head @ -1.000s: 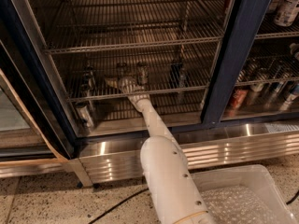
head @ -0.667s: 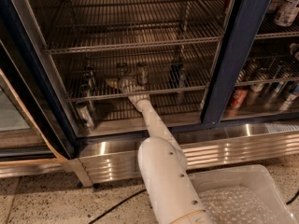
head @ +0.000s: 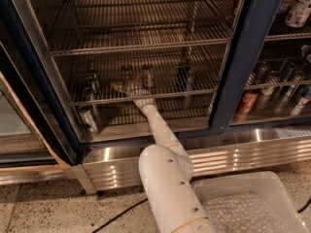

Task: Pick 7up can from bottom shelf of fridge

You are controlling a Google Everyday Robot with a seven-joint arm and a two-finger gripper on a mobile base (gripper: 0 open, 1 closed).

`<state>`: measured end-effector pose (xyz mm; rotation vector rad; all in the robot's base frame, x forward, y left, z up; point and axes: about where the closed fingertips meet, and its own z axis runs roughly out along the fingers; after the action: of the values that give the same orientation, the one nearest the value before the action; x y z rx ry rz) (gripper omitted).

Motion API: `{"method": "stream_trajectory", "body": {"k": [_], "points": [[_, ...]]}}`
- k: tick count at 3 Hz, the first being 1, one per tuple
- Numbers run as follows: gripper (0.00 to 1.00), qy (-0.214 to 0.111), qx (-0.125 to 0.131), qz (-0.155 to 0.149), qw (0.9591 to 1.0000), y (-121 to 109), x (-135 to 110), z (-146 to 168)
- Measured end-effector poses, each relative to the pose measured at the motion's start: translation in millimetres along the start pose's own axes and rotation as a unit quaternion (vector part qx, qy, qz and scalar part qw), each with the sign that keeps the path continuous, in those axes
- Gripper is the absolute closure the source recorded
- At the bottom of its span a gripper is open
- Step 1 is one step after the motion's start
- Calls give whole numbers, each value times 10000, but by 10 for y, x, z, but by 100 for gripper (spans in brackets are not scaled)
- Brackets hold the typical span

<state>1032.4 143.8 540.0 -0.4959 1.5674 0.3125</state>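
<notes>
Gripper (head: 125, 86) rests low over the bottom shelf (head: 170, 95) of the fridge (head: 243, 57), just in front of the 7up can (head: 126, 73); it is spread open. The 7up can stands upright, long axis vertical, silver top up. Just right of it stands another silver can (head: 147, 75), farther right a dark blue can (head: 183, 76), and to its left a dim can (head: 92, 80)

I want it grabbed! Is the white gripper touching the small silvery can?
Cannot tell. Camera view: white gripper beside the small silvery 7up can on the chrome wire shelf; neither contact nor gap shows.
</notes>
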Motion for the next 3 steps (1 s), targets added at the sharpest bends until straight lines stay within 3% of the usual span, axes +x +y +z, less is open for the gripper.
{"method": "stream_trajectory", "body": {"k": [1, 3], "points": [[23, -32, -16, 37, 10000, 40, -17, 32], [23, -122, 80, 104, 9998, -2, -123, 107]]}}
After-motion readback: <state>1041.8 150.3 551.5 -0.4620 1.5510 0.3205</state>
